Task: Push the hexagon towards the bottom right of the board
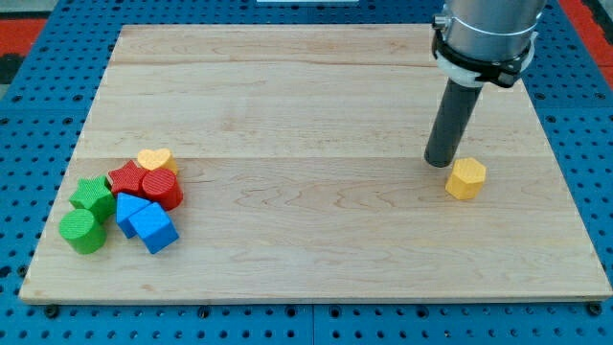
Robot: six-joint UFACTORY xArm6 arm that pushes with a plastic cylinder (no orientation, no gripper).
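My tip rests on the board in the view's right half, just to the upper left of the yellow hexagon. Whether it touches the hexagon I cannot tell; the gap, if any, is very thin. The rod is a plain pusher with nothing to grasp, and it holds nothing. It rises from the tip, leaning slightly to the view's right, into a grey collar at the view's top.

The hexagon lies alone in the right part of the board, about halfway between top and bottom, well apart from every other block.

The other blocks sit in a tight cluster at the view's lower left. A yellow heart is uppermost. Just below it are a red star and a red cylinder, touching one another. To their left is a green star, with a green cylinder below it. Two blue blocks lie right of the green ones: a blue block of unclear shape and a blue cube in front of it.

No writing or label can be read anywhere. A blue grid surface surrounds the board.
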